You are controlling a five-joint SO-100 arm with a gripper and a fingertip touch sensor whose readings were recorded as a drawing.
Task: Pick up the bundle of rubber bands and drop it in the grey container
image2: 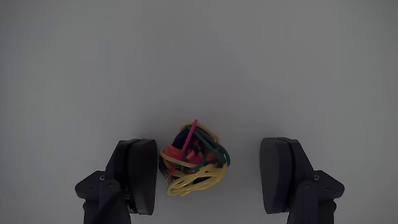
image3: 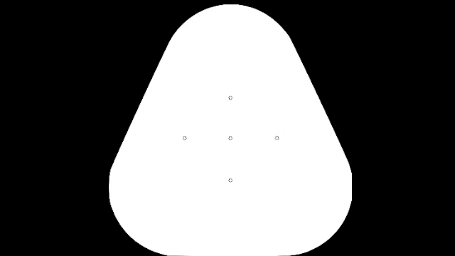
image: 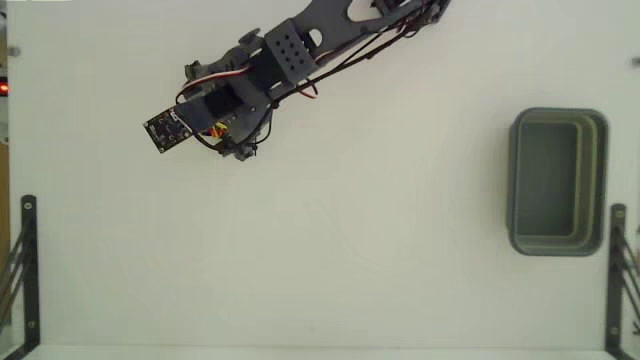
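In the wrist view the bundle of rubber bands (image2: 194, 160), a small knot of yellow, red, orange and green loops, lies on the white table. My gripper (image2: 208, 143) is open, one dark finger on each side of the bundle. The left finger (image2: 138, 174) is almost touching it and the right finger (image2: 281, 174) stands well clear. In the fixed view the gripper (image: 232, 140) hangs over the table's upper left and hides most of the bundle. The grey container (image: 604, 180) sits far to the right, with nothing visible inside.
Black metal brackets stand at the lower left (image: 28, 265) and lower right (image: 617, 270) table edges. The right bracket is just below the container. The arm (image: 300, 50) reaches in from the top edge.
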